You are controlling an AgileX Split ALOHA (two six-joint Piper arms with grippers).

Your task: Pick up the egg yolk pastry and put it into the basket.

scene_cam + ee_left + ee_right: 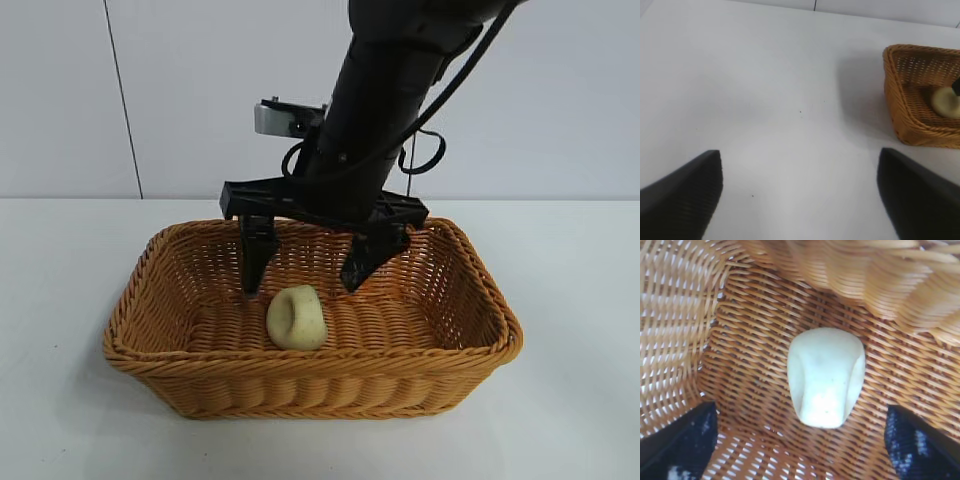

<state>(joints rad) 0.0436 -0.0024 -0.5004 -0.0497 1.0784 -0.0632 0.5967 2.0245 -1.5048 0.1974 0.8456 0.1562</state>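
My right tool (305,272) hangs inside the basket (455,345), pointing steeply down, fingers wide apart w/ nothing between them. The egg yolk pastry (296,318) lies loose on the basket floor just below and between the fingertips, close to the basket's front wall, dimple side turned toward the left wall. No contact that I can see; in my right wrist view the pastry (826,376) sits clear of both fingers (682,445), woven bottom showing on either side of it.

My left tool (800,195) is parked over bare counter (765,90), well apart from the basket (900,100), fingers spread, holding nothing. From there the pastry (945,101) shows inside the basket, partly cut off at the right edge of the view.

Basket stands abt mid-counter, well in from the counter's edges as far as I can see.

Progress, my read: pick-up done, carry done, drop done, i.e. the pastry is in the basket and I've let go. Task's goal looks met. What's left is housekeeping only: lift the right tool straight up out of the basket w/o clipping the rim or nudging the pastry, then go park. Pastry looks settled, not rolling, so low risk.
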